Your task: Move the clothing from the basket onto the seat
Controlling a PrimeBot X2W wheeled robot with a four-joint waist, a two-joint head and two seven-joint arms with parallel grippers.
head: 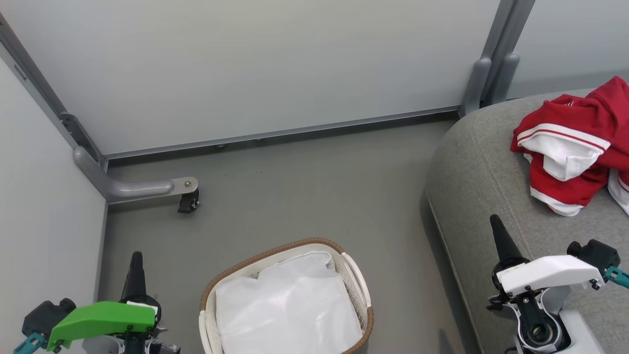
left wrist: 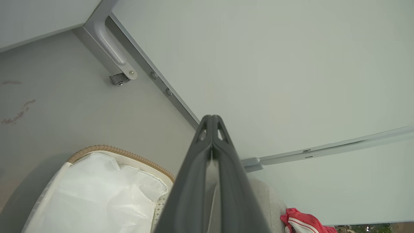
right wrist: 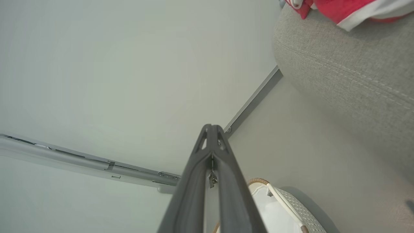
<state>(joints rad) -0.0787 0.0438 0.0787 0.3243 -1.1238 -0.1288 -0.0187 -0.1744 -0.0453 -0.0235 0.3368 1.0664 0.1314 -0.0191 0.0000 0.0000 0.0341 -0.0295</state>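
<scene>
**L claw** [head: 135,273]: fingers pressed together tip to tip [left wrist: 212,120], nothing btwn them. Hangs over floor [head: 295,187], pointing fwd at wall [head: 245,73].

**R claw** [head: 499,236]: same, fingers together [right wrist: 212,129], empty. Hangs at the near edge of the seat [head: 481,172].

**Items**
1. Basket [head: 268,251]: on floor btwn the 2 claws, just right of L claw and nearer it than R claw. Visible contents are a white liner [head: 290,305], rumpled, w/ no red seen. Its near end is cut off by the head view's bottom edge, so that part is unchecked.
2. Clothing [head: 570,147]: red w/ white trim, in a bunched heap on the seat. Lies ahead of R claw and to its right, well apart from the tip. Touches neither claw and runs off the view's right edge.
3. Seat: grey, stitched seam, under and to the right of R claw. Apart from the basket, w/ a strip of floor btwn.

**Step (est.):** transfer looks done or at final check. Everything red in view is on the seat, and both claws are idle.

**Next move (est.):** confirm nothing is hidden in the liner folds or at the basket's unseen end. That calls for a lower look into the basket or a light prod by L claw, the closer one. Risk is snagging the liner and dragging it out, since it is not part of the load. If nothing turns up, no further reach is needed.
</scene>
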